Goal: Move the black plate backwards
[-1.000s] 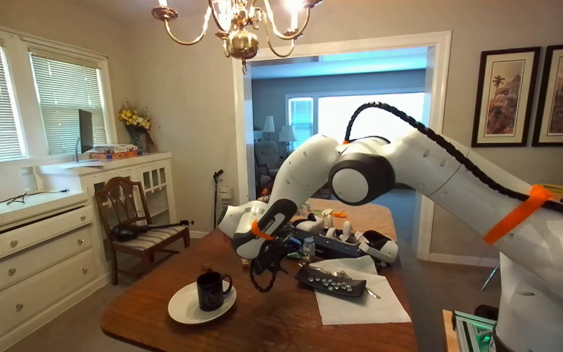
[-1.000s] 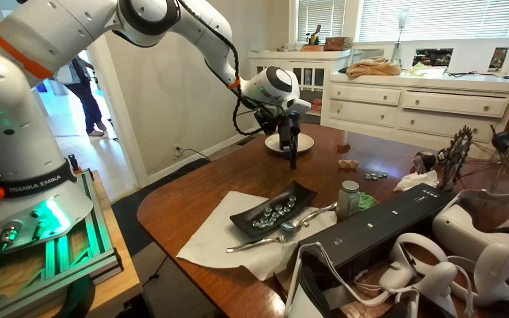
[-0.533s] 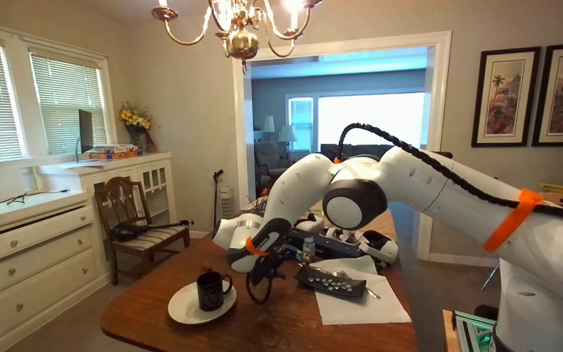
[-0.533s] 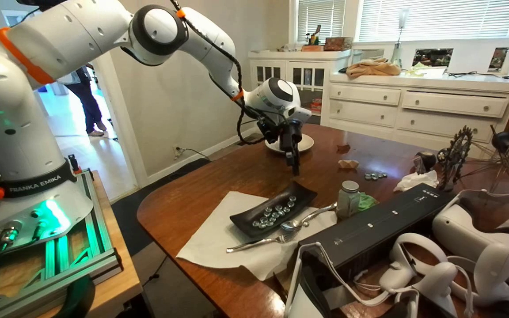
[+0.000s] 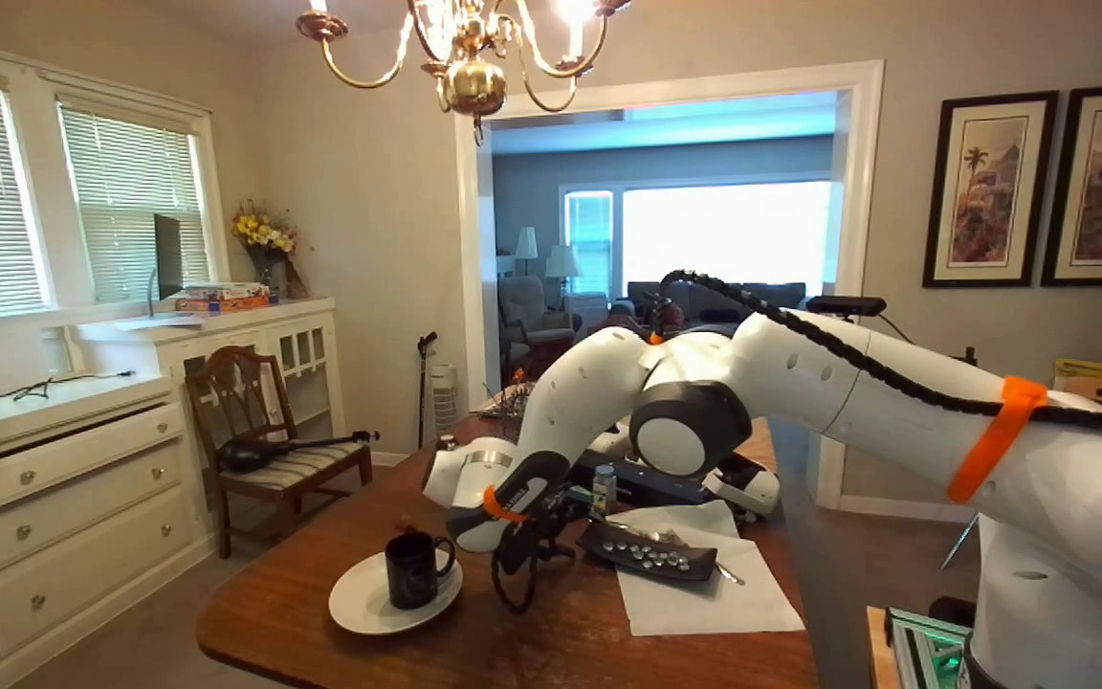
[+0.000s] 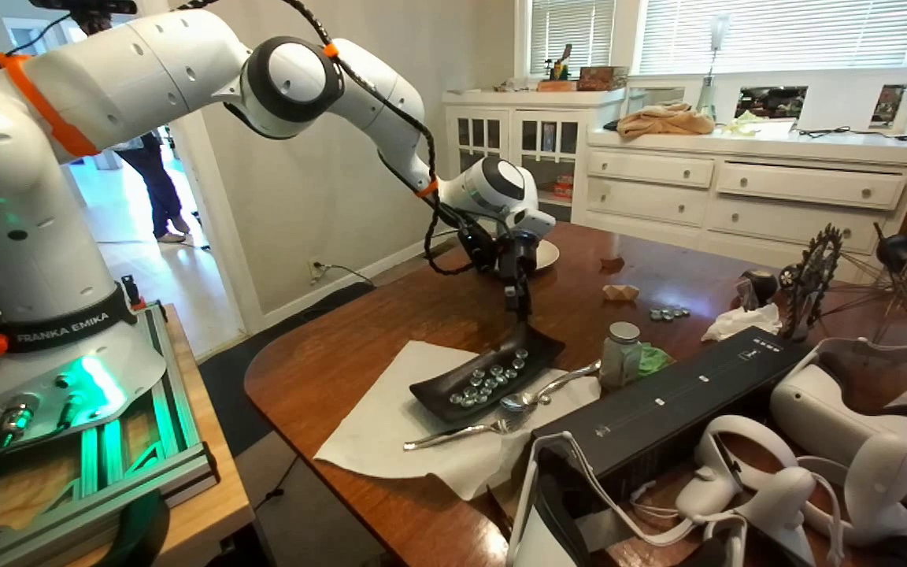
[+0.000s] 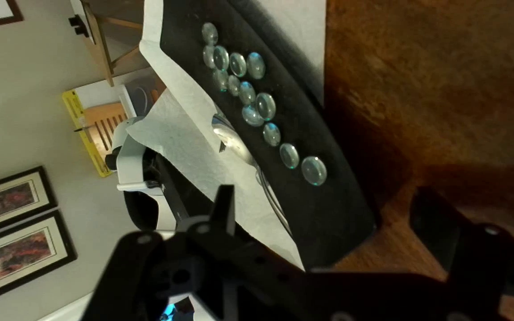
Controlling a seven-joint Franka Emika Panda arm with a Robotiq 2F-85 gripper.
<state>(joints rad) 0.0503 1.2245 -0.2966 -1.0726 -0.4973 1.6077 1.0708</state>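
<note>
We'd log this as approach nearly finished, grasp not made. Landmark: the napkin (image 6: 375, 417). The black plate (image 7: 304, 133) lies mostly on the napkin, one end poking past its edge over the table (image 6: 327, 354); glass beads (image 7: 265, 106) sit in it. The gripper (image 7: 324, 200) is at that overhanging end, just off the napkin's edge. Jaws spread wide, nothing clamped: in the wrist view one finger shows on the napkin side of the black plate's end, the other out past the napkin with a visible gap to the plate. Whether the napkin-side finger touches, we can't tell. A spoon (image 7: 232, 138) and a fork (image 6: 457, 434) lie on the napkin alongside; the white plate (image 5: 360, 603) with its black mug (image 5: 412, 574) sits well apart from the napkin. Done, in our judgement: reaching and straddling the end. Left: settle lower if needed, close on the end, shift the black plate backwards across the napkin, release, back off. Which way along the napkin "backwards" means, the views don't settle, so we can't credit any of the shift. Beads could slide off toward the napkin if the plate tips, we'd guess; keep it level.
</note>
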